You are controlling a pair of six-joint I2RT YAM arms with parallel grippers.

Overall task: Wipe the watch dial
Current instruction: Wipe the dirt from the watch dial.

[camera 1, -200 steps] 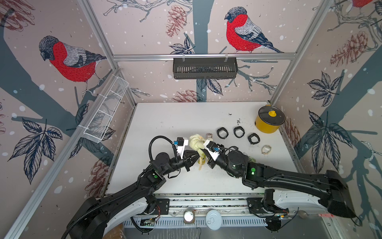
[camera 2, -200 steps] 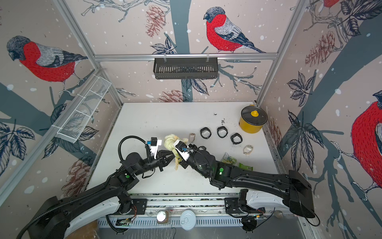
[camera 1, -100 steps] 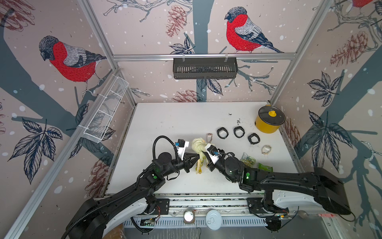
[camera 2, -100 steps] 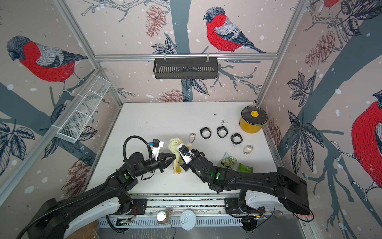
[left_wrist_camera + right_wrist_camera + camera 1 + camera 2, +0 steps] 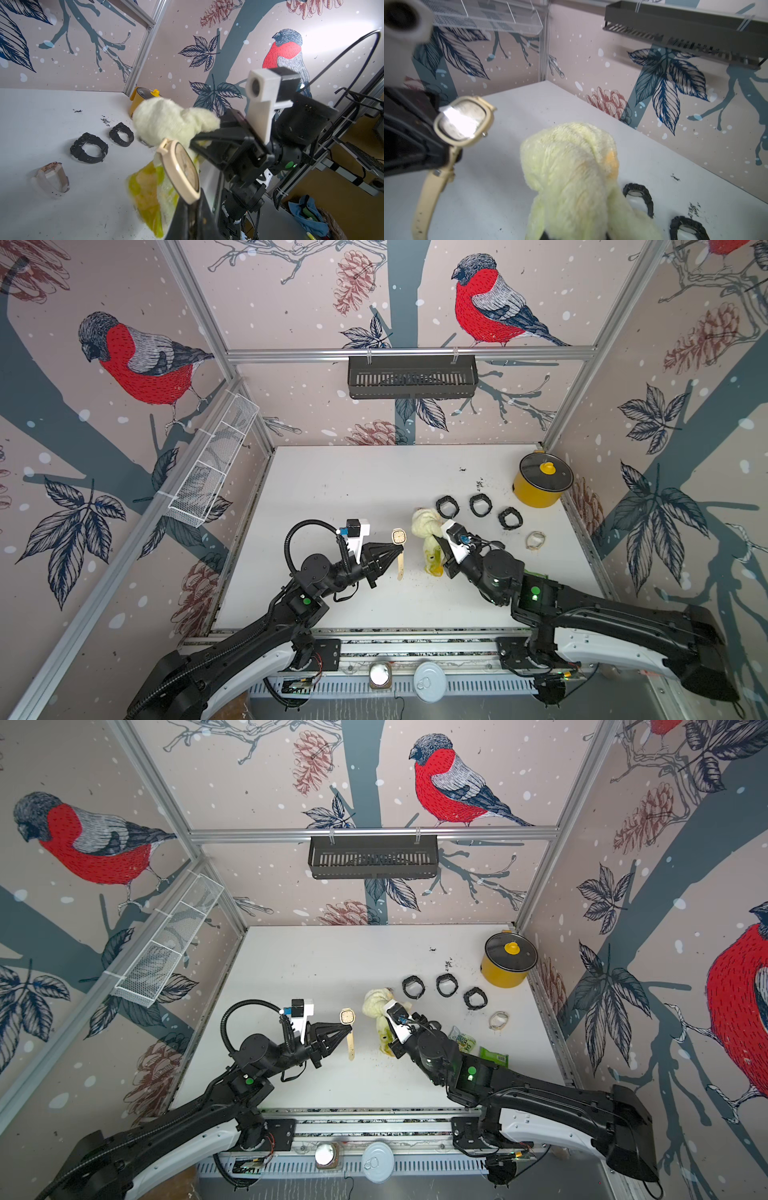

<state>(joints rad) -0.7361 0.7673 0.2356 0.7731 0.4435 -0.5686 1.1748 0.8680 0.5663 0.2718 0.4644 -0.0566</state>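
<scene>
Bird-papered walls around a white tabletop (image 5: 332,497), all the action in the air above its near middle. Left gripper (image 5: 394,551) pinched almost fully shut on the strap of the cream watch (image 5: 399,536), just under the case; dial lifted clear of the table and tilted toward the right, loose strap end hanging down. Right gripper (image 5: 437,542) clamped tight on the middle of the yellow-green cloth (image 5: 424,522), fluffy bunched end up, stained tail dangling. Near each other but not touching: clear gap between cloth and dial in both top views. Judged as a pause between wiping strokes, the cloth just drawn off the dial to the right. Bring the bunched end leftward onto the glass, never the hard fingers behind it. Press lightly: held only by the strap, likely to swivel away under a push. Keep the left arm steady and meet the face square-on. Sweep edge to edge in short passes, covering the whole glass. Hold the dangling tail off the table, and stay clear of the three black watches (image 5: 472,505) just beyond, to the far right.
</scene>
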